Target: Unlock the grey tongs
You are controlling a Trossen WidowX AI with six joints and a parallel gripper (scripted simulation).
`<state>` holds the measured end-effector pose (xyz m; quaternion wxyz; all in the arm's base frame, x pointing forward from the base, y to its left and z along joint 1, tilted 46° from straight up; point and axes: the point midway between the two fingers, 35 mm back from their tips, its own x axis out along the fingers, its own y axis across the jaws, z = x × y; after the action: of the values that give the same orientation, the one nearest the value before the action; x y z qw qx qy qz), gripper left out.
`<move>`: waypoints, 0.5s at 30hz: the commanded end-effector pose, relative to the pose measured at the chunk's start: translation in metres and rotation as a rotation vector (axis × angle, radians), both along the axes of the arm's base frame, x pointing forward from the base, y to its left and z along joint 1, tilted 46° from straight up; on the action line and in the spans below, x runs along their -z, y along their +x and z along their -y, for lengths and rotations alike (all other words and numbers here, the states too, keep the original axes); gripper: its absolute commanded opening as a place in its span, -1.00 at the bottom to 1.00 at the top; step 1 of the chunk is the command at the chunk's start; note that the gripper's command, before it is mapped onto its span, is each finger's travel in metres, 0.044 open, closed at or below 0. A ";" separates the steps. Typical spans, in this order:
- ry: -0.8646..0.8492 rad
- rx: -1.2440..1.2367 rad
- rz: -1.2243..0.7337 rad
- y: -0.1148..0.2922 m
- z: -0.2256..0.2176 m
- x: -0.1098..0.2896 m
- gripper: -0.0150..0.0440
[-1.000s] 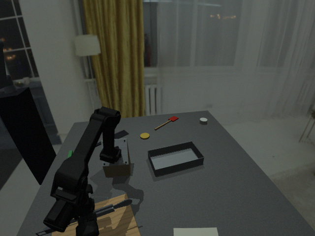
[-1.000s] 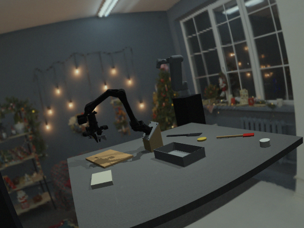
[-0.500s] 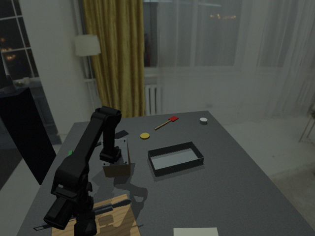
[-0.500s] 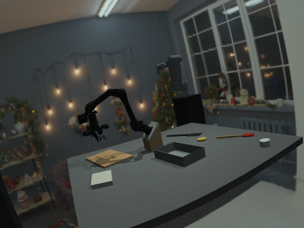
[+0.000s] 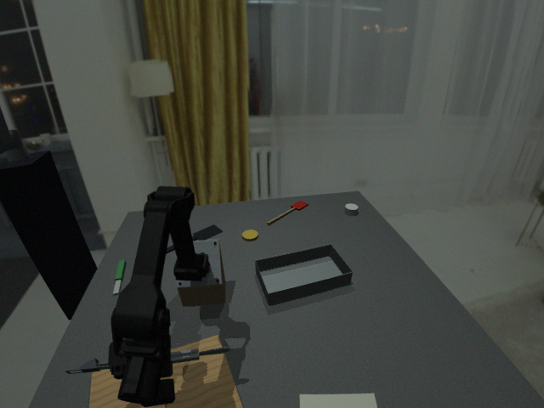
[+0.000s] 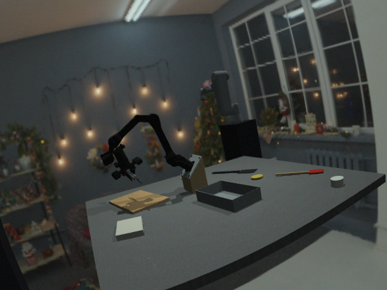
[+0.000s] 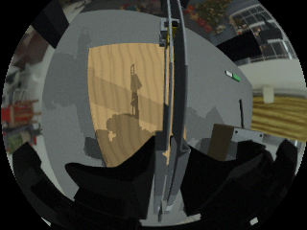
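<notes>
The gripper hangs in the air above the wooden board, clamped on the grey tongs, which have left the roasting tin; the tin sits on the table at about 2 o'clock from the board in the top view. Being held over the board suits the task, since that is where the tongs are meant to end up, and carrying them clear of the surface leaves room to tilt and squeeze them. In the top view the tongs lie nearly level, one end poking out at 9 o'clock past the wrist and the other reaching toward 3 o'clock over the board. In the wrist view they run straight up from between the fingers toward 12 o'clock, arms close together, so they look to be locked, though the hinge is too small to read. The grip falls partway along their length, not at either end. The tips do not point down, so my judgement is that the unlocking squeeze is not yet done
</notes>
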<state>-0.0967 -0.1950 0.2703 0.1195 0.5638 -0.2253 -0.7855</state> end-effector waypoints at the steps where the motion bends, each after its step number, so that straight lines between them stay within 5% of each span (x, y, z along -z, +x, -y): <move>1: 0.039 0.050 -0.034 0.000 -0.004 0.005 -1.00; 15: 0.110 0.198 -0.247 -0.001 -0.012 0.008 -1.00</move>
<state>-0.0963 -0.1851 0.2614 0.0447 0.4675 -0.2177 -0.8556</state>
